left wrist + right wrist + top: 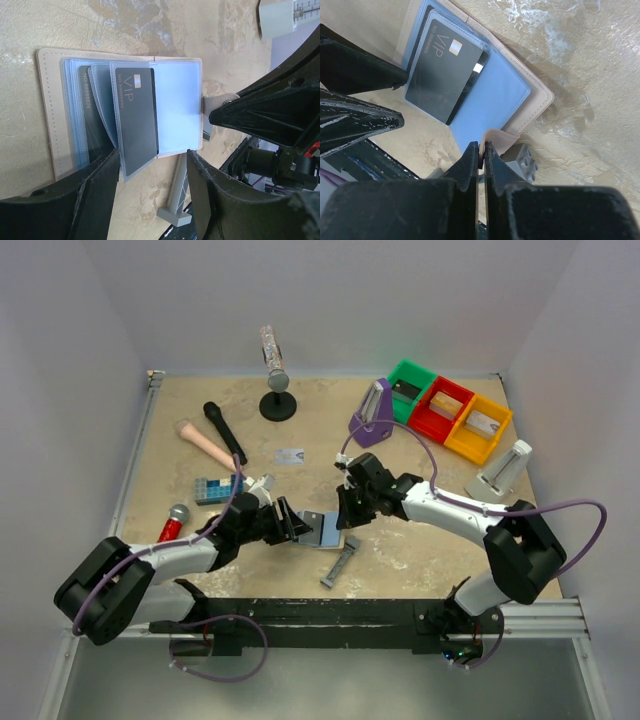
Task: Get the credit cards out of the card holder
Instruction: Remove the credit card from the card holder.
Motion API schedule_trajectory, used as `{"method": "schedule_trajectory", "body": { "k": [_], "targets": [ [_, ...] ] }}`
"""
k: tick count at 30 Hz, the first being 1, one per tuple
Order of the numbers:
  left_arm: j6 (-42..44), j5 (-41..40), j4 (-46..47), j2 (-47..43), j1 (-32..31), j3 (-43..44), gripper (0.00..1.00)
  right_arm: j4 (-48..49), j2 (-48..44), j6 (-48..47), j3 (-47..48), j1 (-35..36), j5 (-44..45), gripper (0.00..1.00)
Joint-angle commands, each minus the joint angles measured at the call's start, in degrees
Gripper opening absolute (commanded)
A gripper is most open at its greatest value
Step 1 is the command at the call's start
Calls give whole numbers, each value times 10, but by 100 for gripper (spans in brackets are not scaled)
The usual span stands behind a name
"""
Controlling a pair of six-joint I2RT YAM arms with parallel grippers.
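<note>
At the left of the desk (400, 560), a red-handled microphone (172, 524) and a blue brick (215, 490) are lying well apart from the work.

Just right of them, your left tool (290, 523) is hanging released. Its wrist view is showing the two fingers (95, 200) standing wide, one on either side of the end of a clear sleeve. I cannot tell whether either finger is touching it.

The card holder (322, 530) is lying open on the desk at the near middle, between your two tools. Its pale blue inside is facing up inside a tan border. A black card (137, 115) printed VIP is sitting in that clear sleeve, which is lifting off the pockets like a page. A second black card (87, 110) is sitting in a pocket beneath it and is only partly showing.

A silver-grey card (289, 456) is lying flat on the desk by itself, farther away than the holder and apart from it. A grey bar (340, 565) is lying just on the near side of the holder.

At the holder's right edge, your right tool (348, 515) is clenched. Its wrist view is showing the fingertips (472, 160) pinching the pale tab that is sticking out from that edge, so you are gripping the card holder by its tab.

At the far right, a green bin (410, 388), a red bin (442, 408) and an orange bin (478, 428) are standing in a row.
</note>
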Motion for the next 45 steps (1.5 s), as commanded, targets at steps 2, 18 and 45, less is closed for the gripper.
{"method": "schedule_trajectory", "body": {
  "k": [2, 18, 45],
  "targets": [
    [25, -29, -13, -31, -5, 16, 60, 0, -3, -10, 16, -3, 2, 0],
    [50, -155, -152, -115, -3, 23, 61, -22, 36, -51, 53, -29, 9, 0],
    [43, -125, -81, -66, -2, 52, 27, 52, 12, -18, 80, -23, -203, 29]
  ]
}}
